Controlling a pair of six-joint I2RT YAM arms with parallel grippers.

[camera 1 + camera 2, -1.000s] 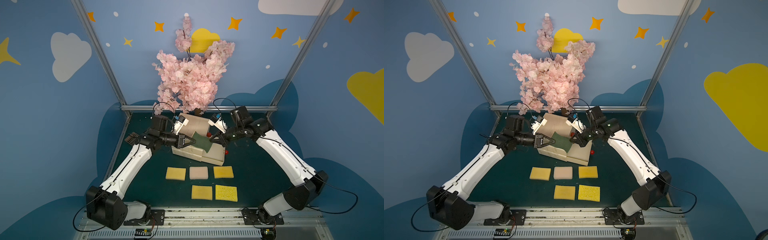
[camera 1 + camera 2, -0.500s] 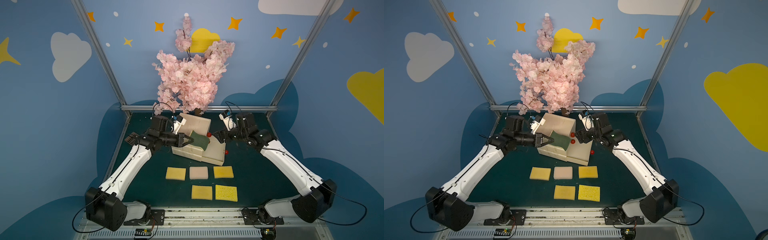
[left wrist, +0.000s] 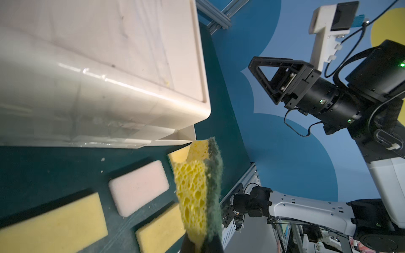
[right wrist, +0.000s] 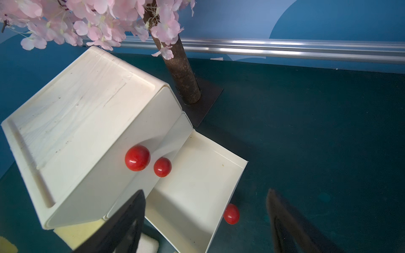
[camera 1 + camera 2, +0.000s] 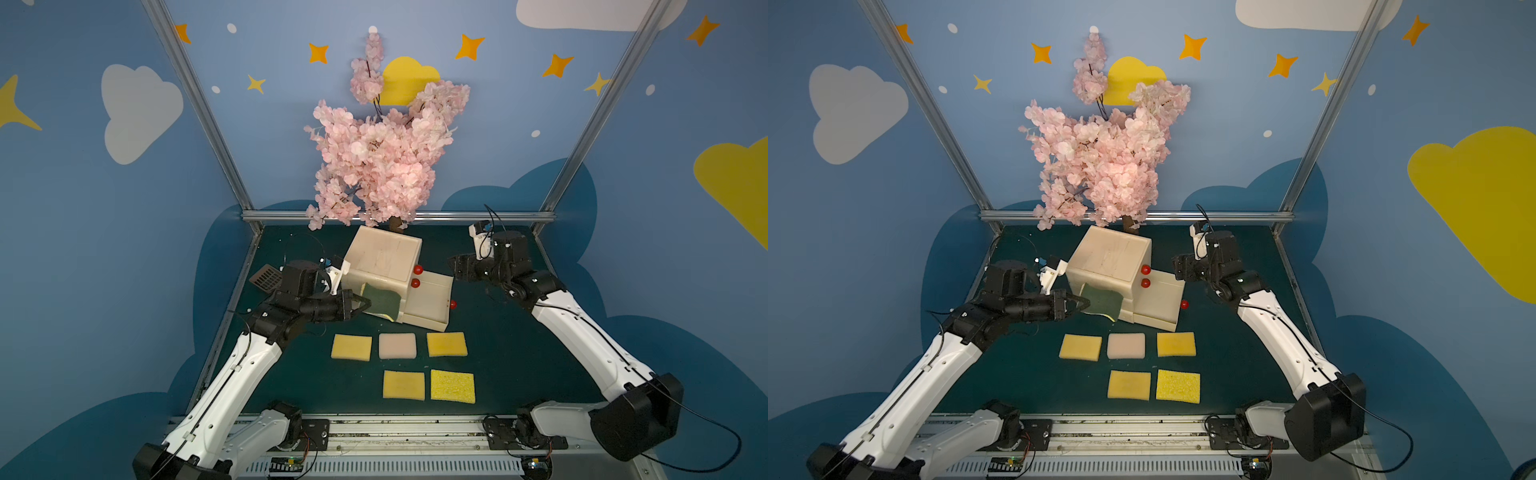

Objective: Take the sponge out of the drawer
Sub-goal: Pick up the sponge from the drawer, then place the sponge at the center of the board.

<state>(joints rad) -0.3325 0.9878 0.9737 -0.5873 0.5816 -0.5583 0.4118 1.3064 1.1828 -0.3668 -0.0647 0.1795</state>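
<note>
1. Since the right gripper [image 5: 455,268] let go and backed off, its jaws stand wide, holding nothing.
2. The left gripper [image 5: 360,306] alone pinches the sponge [image 5: 383,300], outside the empty drawer [image 5: 432,291].
3. Job looks nearly done.

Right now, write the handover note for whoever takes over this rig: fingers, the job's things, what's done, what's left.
Left gripper: fingers shut on the green-backed sponge.
Right gripper: open, empty, beside the drawer unit.
Bottom drawer: pulled out, empty.
Done: sponge is out of the drawer, held beside the unit.
To do: probably set it on the mat and release.
</note>
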